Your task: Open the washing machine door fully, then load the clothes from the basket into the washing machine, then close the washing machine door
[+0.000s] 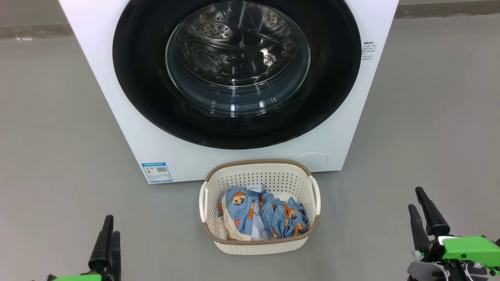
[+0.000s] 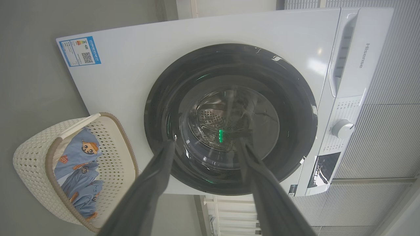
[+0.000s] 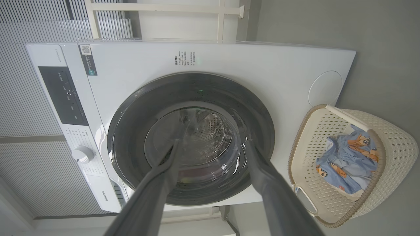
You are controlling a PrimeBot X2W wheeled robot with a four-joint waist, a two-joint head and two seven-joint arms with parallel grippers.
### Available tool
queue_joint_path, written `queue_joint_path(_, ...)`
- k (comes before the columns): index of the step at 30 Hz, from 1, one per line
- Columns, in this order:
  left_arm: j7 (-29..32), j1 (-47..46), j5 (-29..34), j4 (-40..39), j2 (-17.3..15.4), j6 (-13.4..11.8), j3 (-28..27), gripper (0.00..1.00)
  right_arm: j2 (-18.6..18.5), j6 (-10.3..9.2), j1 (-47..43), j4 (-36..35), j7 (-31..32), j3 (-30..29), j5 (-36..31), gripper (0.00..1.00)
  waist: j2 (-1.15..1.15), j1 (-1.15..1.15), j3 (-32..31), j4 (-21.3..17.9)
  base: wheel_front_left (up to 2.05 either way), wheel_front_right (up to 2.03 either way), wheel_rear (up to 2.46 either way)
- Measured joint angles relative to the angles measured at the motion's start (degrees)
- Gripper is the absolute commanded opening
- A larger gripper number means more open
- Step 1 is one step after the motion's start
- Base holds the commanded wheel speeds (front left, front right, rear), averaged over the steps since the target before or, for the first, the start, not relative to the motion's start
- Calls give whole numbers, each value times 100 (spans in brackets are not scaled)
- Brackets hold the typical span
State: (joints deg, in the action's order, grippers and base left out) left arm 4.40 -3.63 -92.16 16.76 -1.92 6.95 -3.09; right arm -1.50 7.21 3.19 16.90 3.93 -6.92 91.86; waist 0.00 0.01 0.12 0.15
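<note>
The white washing machine (image 1: 187, 160) (image 2: 137, 65) (image 3: 229, 62) stands ahead of me. Its round black washing machine door (image 1: 136, 78) (image 2: 164, 108) (image 3: 131, 131) lies flush against the front, with the steel drum visible through the glass. The cream basket (image 1: 259, 248) (image 2: 29, 164) (image 3: 397, 147) sits on the floor right before the machine. It holds the blue bear-print clothes (image 1: 258, 212) (image 2: 77, 154) (image 3: 347, 160). My left gripper (image 1: 111, 228) (image 2: 206, 141) hangs low at the left, open and empty. My right gripper (image 1: 415, 198) (image 3: 213, 142) is low at the right, open and empty. Both are well short of the door and basket.
Grey floor (image 1: 50, 136) spreads wide on both sides of the machine and basket. The control panel with a white dial (image 2: 341, 128) (image 3: 82, 154) sits at the machine's top. Ribbed grey wall panels (image 3: 39, 164) stand behind it.
</note>
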Motion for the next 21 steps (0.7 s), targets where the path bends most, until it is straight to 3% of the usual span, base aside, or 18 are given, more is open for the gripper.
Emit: queue_joint_path(21, -399, -105, 426, -120, -132, 0, 276, 100, -144, 0, 49, -389, -359, 380, -268, 100, 0, 0, -20, 39, 0, 0, 0)
